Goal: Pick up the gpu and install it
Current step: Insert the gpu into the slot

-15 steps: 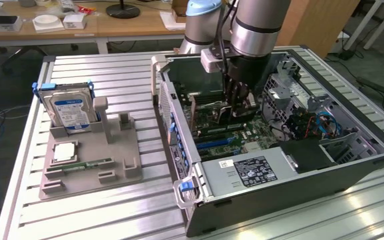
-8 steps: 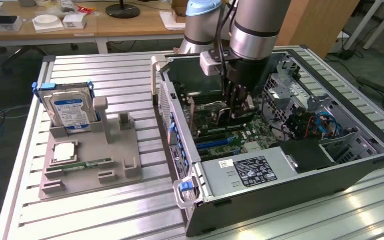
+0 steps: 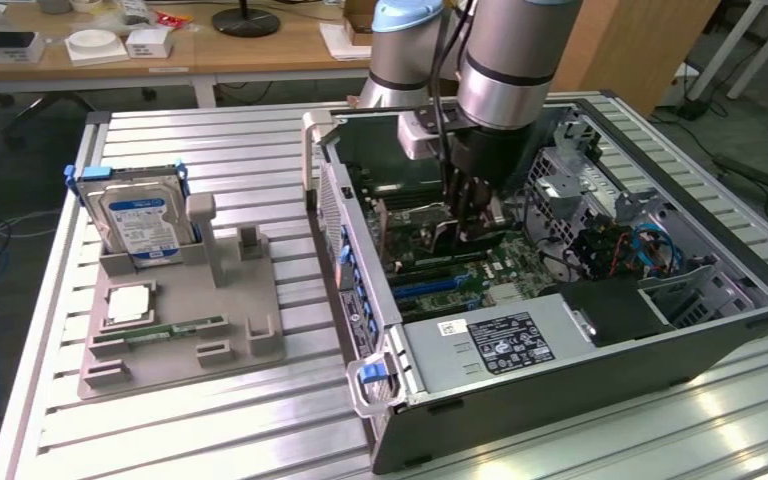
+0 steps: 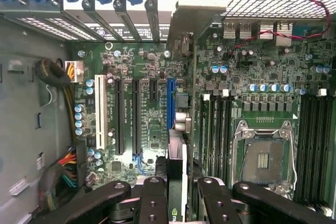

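One gripper (image 4: 181, 200) clamps the gpu (image 4: 177, 158) edge-on between its fingers; the card's long axis runs parallel to the blue slot (image 4: 170, 103) just beside it and looks unseated.

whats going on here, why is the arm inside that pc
A robot arm is reaching down into the open computer case. Its hand is shut on the gpu, held edge-on over the motherboard by the blue expansion slot. Whether the card is seated can't be told. The hard drive and memory stick sit on the tray.
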### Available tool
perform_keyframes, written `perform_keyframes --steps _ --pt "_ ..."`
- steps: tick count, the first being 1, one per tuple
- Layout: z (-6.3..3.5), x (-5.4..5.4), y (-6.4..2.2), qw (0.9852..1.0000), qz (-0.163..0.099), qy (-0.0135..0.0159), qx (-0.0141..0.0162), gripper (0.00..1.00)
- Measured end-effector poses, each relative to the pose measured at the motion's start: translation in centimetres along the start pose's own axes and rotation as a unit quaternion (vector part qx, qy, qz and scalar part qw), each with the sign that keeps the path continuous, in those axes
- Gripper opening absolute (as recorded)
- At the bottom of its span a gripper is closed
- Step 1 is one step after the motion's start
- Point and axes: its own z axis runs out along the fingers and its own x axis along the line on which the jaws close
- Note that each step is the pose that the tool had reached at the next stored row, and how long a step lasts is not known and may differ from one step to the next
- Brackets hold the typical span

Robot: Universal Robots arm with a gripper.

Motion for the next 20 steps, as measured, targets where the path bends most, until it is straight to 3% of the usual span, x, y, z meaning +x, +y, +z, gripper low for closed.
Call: perform_keyframes --steps 14,20 --pt "0.72 1.1 0.12 1.0000 0.000 -0.0001 0.0000 0.27" --pt "1.75 1.1 0.19 1.0000 0.000 0.0000 0.0000 0.27"
